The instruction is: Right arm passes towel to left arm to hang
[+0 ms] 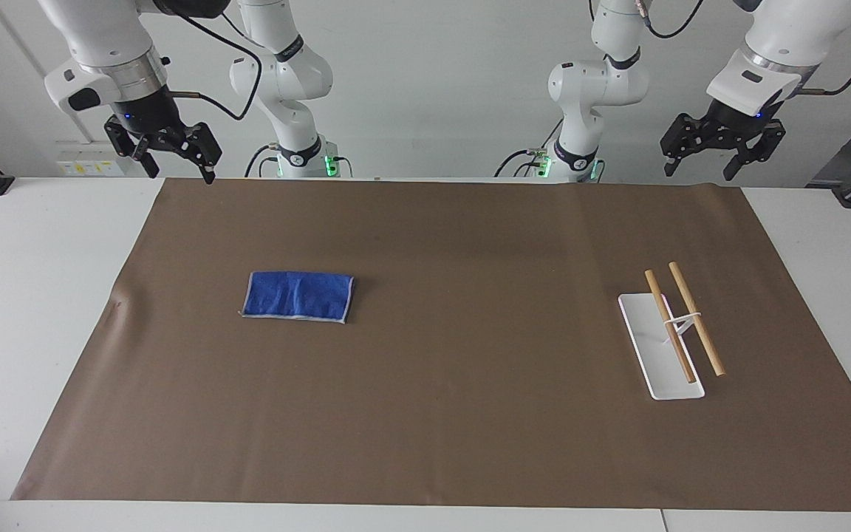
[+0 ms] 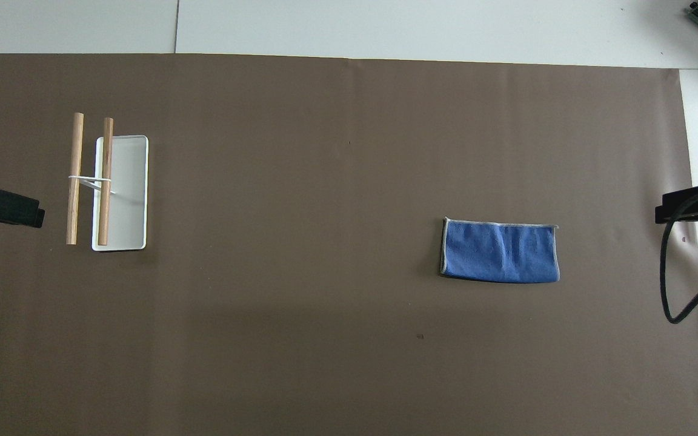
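The folded blue towel (image 1: 298, 296) (image 2: 500, 251) lies flat on the brown mat, toward the right arm's end of the table. My right gripper (image 1: 178, 159) (image 2: 688, 206) hangs high over the mat's edge at its own end of the table, open and empty, well away from the towel. My left gripper (image 1: 702, 164) (image 2: 13, 208) waits raised at its own end of the table, also open and empty. A white rack (image 1: 658, 343) (image 2: 120, 192) with two wooden rods stands toward the left arm's end.
A brown mat (image 1: 455, 384) (image 2: 300, 339) covers most of the white table. A black cable (image 2: 673, 284) loops down from the right wrist at the mat's edge.
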Robot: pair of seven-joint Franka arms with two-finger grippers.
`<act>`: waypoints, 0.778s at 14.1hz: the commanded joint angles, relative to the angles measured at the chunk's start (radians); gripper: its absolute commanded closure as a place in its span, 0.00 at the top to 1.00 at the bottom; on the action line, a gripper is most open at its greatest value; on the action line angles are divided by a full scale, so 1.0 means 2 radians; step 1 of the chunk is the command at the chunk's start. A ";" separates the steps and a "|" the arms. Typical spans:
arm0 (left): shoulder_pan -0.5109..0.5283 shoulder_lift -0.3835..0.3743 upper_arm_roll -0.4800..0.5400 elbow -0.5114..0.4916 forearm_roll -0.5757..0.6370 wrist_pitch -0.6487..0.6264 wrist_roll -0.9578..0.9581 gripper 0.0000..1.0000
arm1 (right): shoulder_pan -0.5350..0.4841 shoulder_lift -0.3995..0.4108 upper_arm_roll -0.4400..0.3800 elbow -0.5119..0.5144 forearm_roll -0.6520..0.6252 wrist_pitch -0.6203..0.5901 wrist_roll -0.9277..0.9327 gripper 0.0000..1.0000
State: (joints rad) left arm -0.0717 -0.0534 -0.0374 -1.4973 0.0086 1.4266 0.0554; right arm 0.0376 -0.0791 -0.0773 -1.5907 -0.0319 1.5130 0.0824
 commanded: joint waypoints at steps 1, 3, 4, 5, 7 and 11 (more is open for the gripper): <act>-0.002 -0.012 0.002 -0.014 0.011 0.004 0.002 1.00 | -0.001 -0.011 0.002 -0.012 0.001 0.006 -0.007 1.00; -0.002 -0.012 0.002 -0.014 0.011 0.004 0.002 1.00 | -0.001 -0.011 0.002 -0.012 0.001 0.006 -0.007 1.00; -0.002 -0.013 0.002 -0.014 0.011 0.004 0.002 1.00 | -0.001 -0.011 0.002 -0.012 0.001 0.006 -0.007 1.00; -0.002 -0.012 0.002 -0.014 0.011 0.004 0.002 1.00 | -0.001 -0.011 0.002 -0.013 0.001 0.006 -0.005 1.00; -0.002 -0.012 0.002 -0.014 0.012 0.004 0.002 1.00 | -0.001 -0.012 0.002 -0.016 0.001 0.010 -0.004 1.00; -0.002 -0.012 0.002 -0.014 0.011 0.004 0.002 1.00 | -0.001 -0.017 0.002 -0.027 0.001 0.015 -0.004 1.00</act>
State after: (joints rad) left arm -0.0717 -0.0534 -0.0374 -1.4973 0.0086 1.4266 0.0554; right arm 0.0376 -0.0814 -0.0772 -1.5987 -0.0319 1.5160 0.0823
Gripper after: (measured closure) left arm 0.000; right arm 0.000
